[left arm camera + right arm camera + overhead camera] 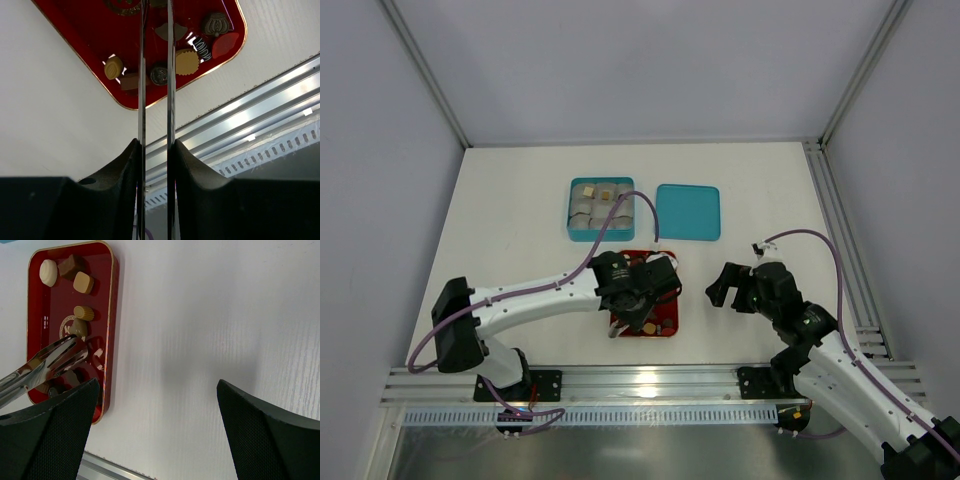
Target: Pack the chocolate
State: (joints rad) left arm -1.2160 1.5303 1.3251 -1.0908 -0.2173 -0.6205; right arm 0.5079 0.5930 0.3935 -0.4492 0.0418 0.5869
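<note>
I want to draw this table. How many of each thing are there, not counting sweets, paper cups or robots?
Red tray: 1
Blue-green box: 1
Blue-green lid: 1
Tongs: 1
Total: 4

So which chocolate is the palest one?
The round cream one in a corner of the red tray, beside a dark brown square. The others are darker.

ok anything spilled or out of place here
Nothing stands out. The chocolates all sit inside the red tray or in the box; none shows loose on the table. The lid lies flat beside the box, and the tongs reach into the tray.
</note>
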